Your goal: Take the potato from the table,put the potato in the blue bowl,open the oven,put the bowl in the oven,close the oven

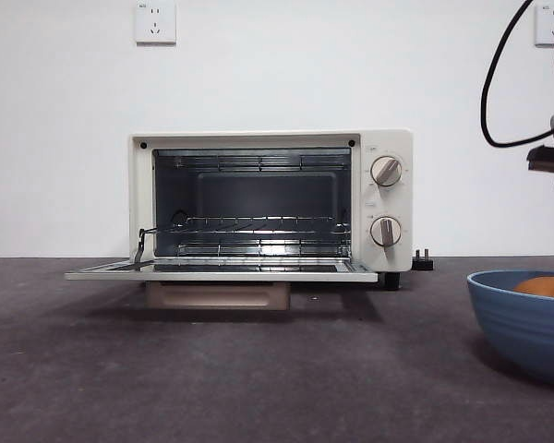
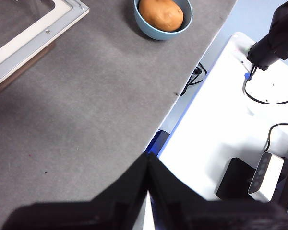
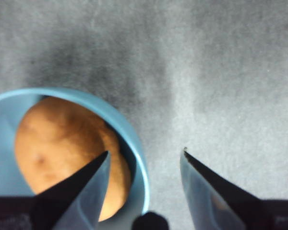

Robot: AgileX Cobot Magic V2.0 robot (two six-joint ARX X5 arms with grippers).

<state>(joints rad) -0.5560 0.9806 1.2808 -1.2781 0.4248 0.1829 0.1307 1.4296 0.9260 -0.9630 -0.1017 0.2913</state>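
potato (image 3: 62,153) in blue bowl (image 3: 134,143) under right gripper (image 3: 145,160)

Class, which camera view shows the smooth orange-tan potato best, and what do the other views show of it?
The left wrist view: the smooth orange-tan potato appears whole, lying in the round matte blue bowl. The right wrist view shows it close but blurred, partly behind a jaw. The front view shows only its top above the bowl's rim.
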